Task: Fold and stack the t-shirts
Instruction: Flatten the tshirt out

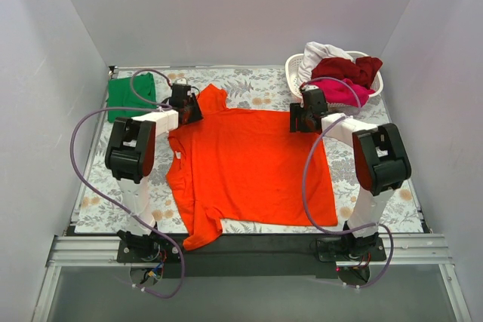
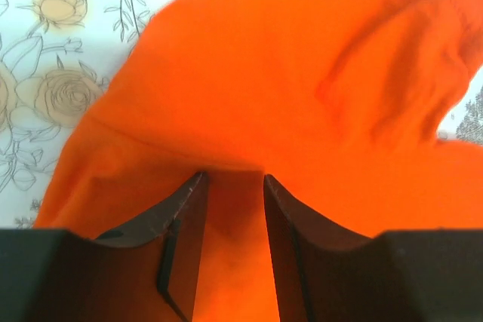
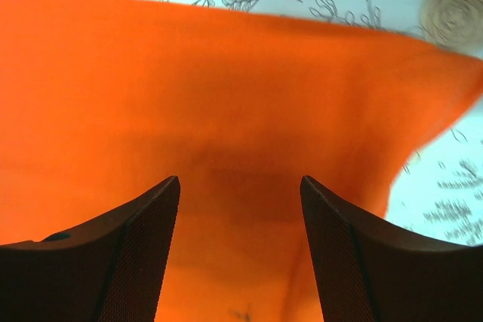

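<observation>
Bright, even light from above fills the top view, with only soft shadows beside the arms on the worktop (image 1: pixel 253 84). In both wrist views the orange-red t-shirt (image 2: pixel 302 73) glows oversaturated and darkens between the jaws. The right wrist view blurs at its right edge.

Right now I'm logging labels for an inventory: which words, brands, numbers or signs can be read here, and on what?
None can be read.
The orange t-shirt and green t-shirt are plain.
The white basket shows no label.
The tablecloth carries only a flower print.
</observation>
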Motion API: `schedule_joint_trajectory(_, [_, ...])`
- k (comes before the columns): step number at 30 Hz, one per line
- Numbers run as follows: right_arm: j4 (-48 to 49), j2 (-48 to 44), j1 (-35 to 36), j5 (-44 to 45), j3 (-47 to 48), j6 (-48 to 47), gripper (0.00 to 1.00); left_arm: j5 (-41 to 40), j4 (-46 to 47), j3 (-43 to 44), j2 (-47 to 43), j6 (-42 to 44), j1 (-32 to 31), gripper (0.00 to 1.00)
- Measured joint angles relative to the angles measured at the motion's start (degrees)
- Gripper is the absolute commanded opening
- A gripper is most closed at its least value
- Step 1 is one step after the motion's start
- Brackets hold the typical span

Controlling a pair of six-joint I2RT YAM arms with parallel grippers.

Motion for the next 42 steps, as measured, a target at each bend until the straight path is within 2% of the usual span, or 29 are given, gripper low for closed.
schedule_joint_trajectory(4, [0.37, 5.66, 0.48, 0.15, 3.17, -0.24, 0.58, 2.40, 0.17, 1.36, 1.46, -0.81, 1.27, 0.34])
schedule_joint_trajectory(16, [2.54, 12.92, 4.42, 0.33, 11.74, -1.16, 0.58, 7.32, 1.44, 1.99, 2.49, -2.97, 8.00, 0.34])
schedule_joint_trajectory(33, [-1.90, 17.81, 3.74, 1.88, 20.17, -1.09, 0.59, 7.76, -0.59, 17.18, 12.81, -0.74, 8.72, 0.34])
schedule_joint_trajectory(38, [-4.44, 19.74, 2.80, 0.90, 24.06, -2.16, 0.59, 7.74, 1.07, 13.97, 10.69, 1.16, 8.11, 0.34])
schedule_joint_trajectory(42, [-5.20, 19.56, 2.73, -1.70, 24.57, -3.19, 0.59, 3.72, 0.09, 5.75, 2.47, 3.34, 5.25, 0.35])
